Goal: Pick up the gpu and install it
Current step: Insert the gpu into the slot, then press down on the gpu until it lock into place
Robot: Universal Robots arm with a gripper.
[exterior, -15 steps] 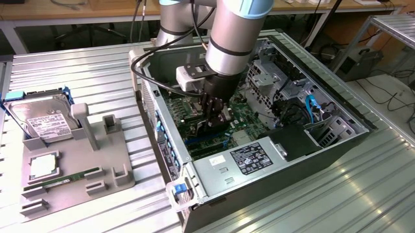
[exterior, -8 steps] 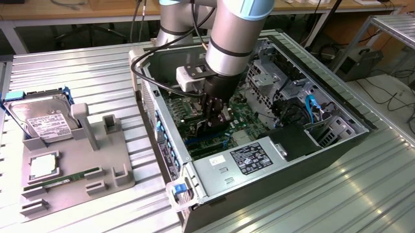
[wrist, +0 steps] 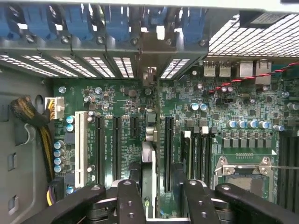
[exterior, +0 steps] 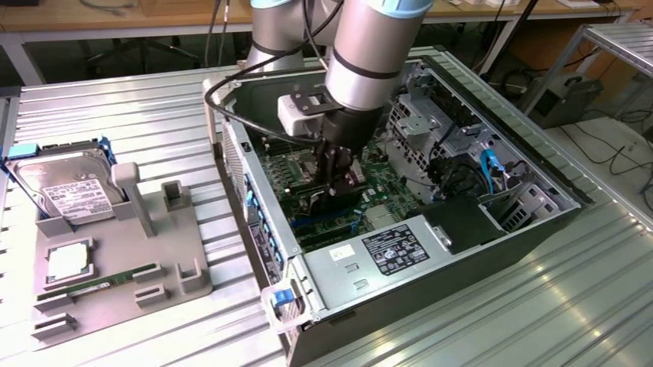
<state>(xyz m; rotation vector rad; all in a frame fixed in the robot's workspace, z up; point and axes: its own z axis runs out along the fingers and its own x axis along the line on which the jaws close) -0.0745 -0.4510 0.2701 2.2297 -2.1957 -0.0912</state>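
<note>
My gripper [exterior: 338, 174] reaches down inside the open computer case [exterior: 531, 222], over the green motherboard [exterior: 386, 182]. It is part open around the gpu [exterior: 345, 186], a dark card standing on edge between the fingers. In the wrist view the gpu [wrist: 148, 163] appears edge-on between my black fingers [wrist: 128, 200], running toward the rear slot openings of the case. It stands on the motherboard [wrist: 224, 107], in line with the gap between two long black expansion slots [wrist: 167, 149]. I cannot tell whether its lower edge touches a slot.
A grey fixture tray [exterior: 153, 260] on the exterior view's left holds a silver hard drive [exterior: 63, 187], a green memory stick [exterior: 102, 281] and a square chip [exterior: 66, 261]. Inside the case are the power supply [exterior: 383, 248], blue slot latches [wrist: 93, 18], a CPU socket [wrist: 243, 170] and a cable bundle [wrist: 32, 116].
</note>
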